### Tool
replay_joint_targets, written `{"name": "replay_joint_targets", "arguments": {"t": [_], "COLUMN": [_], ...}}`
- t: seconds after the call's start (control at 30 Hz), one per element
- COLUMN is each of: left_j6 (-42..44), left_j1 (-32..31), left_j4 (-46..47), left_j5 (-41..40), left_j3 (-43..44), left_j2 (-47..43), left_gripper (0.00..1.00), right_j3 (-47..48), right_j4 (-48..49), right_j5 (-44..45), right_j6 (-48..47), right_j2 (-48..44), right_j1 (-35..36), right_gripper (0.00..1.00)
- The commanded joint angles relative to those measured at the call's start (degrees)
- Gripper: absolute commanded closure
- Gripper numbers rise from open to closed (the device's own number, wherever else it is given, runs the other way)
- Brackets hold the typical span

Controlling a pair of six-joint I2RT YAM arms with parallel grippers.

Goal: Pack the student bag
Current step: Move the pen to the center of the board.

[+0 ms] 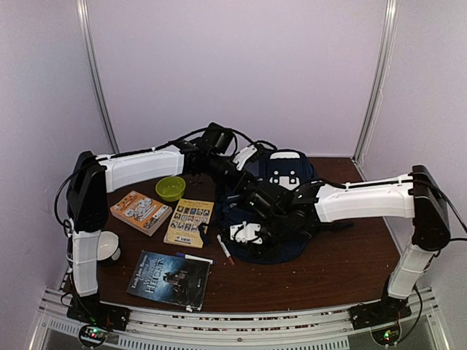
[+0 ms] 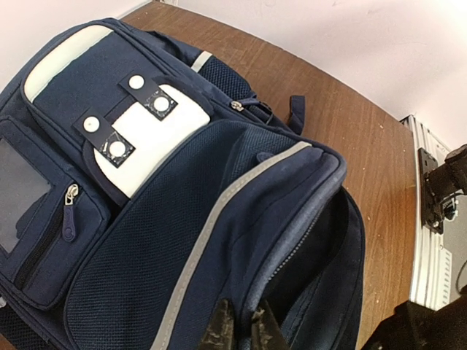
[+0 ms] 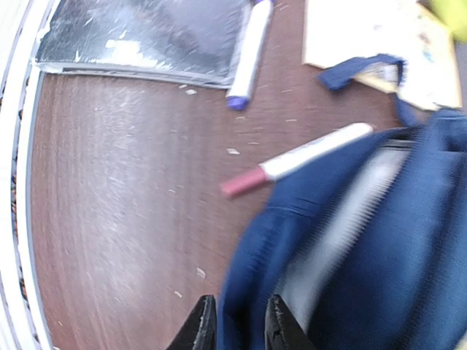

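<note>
Pale lilac walls; brown wood counter [image 1: 343, 255], scuffed.

The student bag [image 1: 288, 175] lies face up at centre-right of the counter, white snap patch toward the far side, grey stripe running across the mesh front. The main opening gapes along one edge (seen from the left wrist).

Left gripper [image 2: 241, 329]: arm reaches across from the left to the bag's left side. Jaws nearly together, pinching the trim at the rim of the opening.

Right gripper [image 3: 239, 328]: arm comes in from the right, over the bag to its near-left edge. Navy fabric fills the gap between the jaws, but they are part open, not yet gripping the bag (view is motion-blurred).

Left of the bag, on the counter:
- green bowl [image 1: 171, 187], far
- orange book [image 1: 140, 211]
- yellow book [image 1: 189, 222], just beside the bag
- dark book [image 1: 170, 279], near edge
- red-capped marker [image 3: 299, 159], touching or just beside the bag's edge
- purple-capped marker [image 3: 248, 51], against the dark book
</note>
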Motion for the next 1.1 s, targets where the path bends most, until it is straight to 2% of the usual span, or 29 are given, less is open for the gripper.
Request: {"name": "replay_joint_targets", "arguments": {"t": [0.0, 0.3, 0.5, 0.8, 1.07], "left_j6": [1.92, 6.21, 7.80, 9.09, 12.70], "left_j1": [0.17, 0.17, 0.26, 0.41, 1.18], "left_j4": [0.29, -1.79, -2.12, -2.60, -3.13], "left_j5": [-0.97, -4.57, -5.08, -6.06, -9.45], "left_j3": [0.68, 0.67, 0.40, 0.39, -0.56], "left_j2": [-2.38, -3.12, -3.59, -3.56, -4.52], "left_gripper": [0.94, 0.99, 0.99, 1.00, 1.00], "right_j3": [3.93, 5.26, 7.36, 9.31, 9.43], "right_j4": [-0.24, 2.65, 4.00, 3.53, 7.18], "right_j5": [-3.81, -2.22, -0.74, -1.85, -0.58], "right_j6": [4.22, 6.56, 10.14, 10.52, 13.07], "right_j2": [4.25, 9.98, 12.81, 14.99, 16.65], "right_j1": [1.91, 3.25, 3.26, 3.38, 3.39], "right_gripper": [0.77, 0.79, 0.65, 0.66, 0.66]}}
